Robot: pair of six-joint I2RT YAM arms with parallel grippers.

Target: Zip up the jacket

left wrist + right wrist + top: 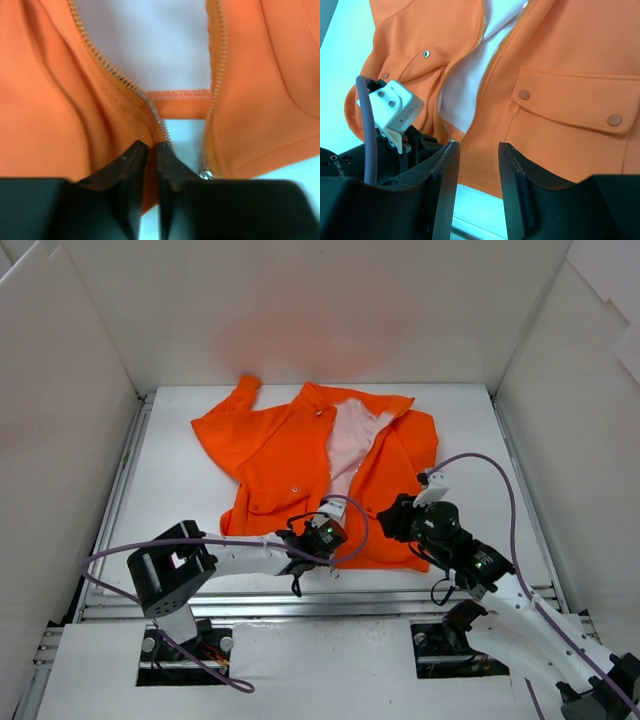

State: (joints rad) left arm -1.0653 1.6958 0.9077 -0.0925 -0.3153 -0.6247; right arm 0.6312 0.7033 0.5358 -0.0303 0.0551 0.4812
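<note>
While the jacket [270,460] lies unzipped on the surface [170,500], your left fingers [125,170] sit almost together at the bottom of its zipper [117,75], grip unclear; your right fingers [445,175] stand spread. Next, join both zipper ends

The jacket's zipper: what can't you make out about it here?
- Left wrist: whether the left fingers pinch the zipper; their tips hide the contact.
- Left wrist: the small metal piece, blurred and cut off by a finger; slider or pin, unclear.
- Top external: the zipper's bottom end, covered by those fingers.
</note>
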